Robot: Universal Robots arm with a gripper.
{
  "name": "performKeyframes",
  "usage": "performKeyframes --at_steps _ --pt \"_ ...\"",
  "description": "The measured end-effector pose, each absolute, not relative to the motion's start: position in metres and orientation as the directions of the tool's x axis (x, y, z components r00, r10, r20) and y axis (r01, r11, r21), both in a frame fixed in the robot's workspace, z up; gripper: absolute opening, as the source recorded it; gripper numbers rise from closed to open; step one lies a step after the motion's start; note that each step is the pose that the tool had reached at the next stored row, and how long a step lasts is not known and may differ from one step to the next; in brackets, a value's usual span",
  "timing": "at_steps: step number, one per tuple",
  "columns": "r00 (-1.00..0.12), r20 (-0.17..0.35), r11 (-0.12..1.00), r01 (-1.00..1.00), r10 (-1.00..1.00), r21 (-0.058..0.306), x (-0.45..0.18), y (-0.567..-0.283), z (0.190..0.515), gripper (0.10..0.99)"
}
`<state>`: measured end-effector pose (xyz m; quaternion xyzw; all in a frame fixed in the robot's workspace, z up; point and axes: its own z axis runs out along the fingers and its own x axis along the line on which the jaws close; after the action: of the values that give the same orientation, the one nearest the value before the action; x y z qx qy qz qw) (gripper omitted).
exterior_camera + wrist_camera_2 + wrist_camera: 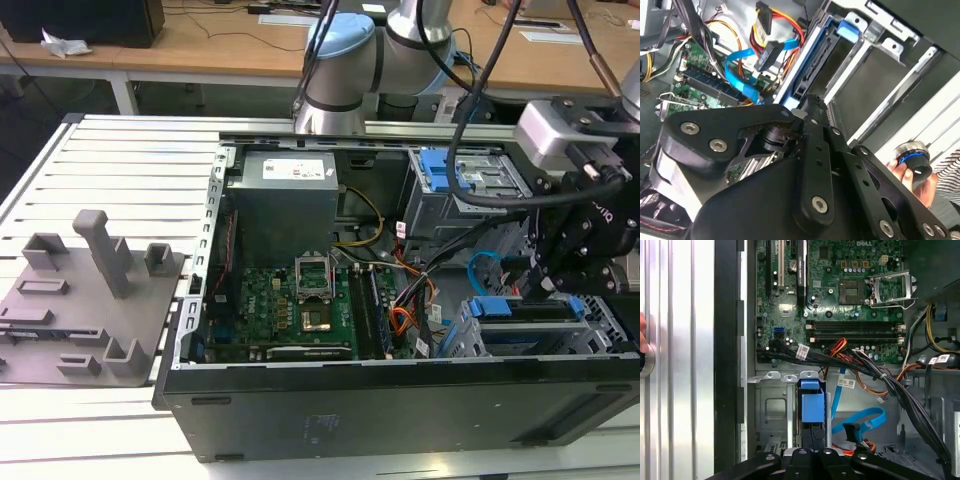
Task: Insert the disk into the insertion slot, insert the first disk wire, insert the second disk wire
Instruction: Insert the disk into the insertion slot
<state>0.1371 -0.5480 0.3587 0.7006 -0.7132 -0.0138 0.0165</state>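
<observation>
I am the black gripper (812, 431) on the arm, and I hang inside the open dark grey computer box (400, 400) that sits on the silver ribbed worktop (130, 160). I think I am on the first job, putting the disk in. The disk (812, 407), a flat drive in a bright blue plastic frame, stands on its edge in the insertion slot (771, 412). The slot is the grey metal cage with little holes, at the exterior view's right end of the box. My tips are right at the edge of the disk, touching it or very close. My jaws are shut together, not clamped on it. The blue frame looks most of the way in, but I cannot tell if it is fully home. The second disk wire (862, 418), a thin flat light-blue cable, lies in a loose loop just beside the slot. Its small dark plug (852, 432) is not in the disk yet. A bunch of orange, yellow and red wires (785, 25) hangs near it too. So both wire jobs look not done. I think the move from here needs a slow, straight push along the cage so the frame does not jam. It also needs care so the loose cables do not get pinched. A person's hand (896, 171) is outside the box, holding a round knob (912, 160), well apart from the disk.
</observation>
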Motion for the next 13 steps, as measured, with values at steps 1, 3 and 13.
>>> performKeyframes --at_steps 1,3,13 --pt "-0.018 0.004 0.018 -0.999 -1.000 0.043 0.139 -0.548 0.358 0.106" --pt "-0.018 0.004 0.018 -0.999 -1.000 0.044 0.147 -0.548 0.354 0.106" --pt "-0.018 0.004 0.018 -0.999 -1.000 0.044 0.151 -0.548 0.353 0.106"
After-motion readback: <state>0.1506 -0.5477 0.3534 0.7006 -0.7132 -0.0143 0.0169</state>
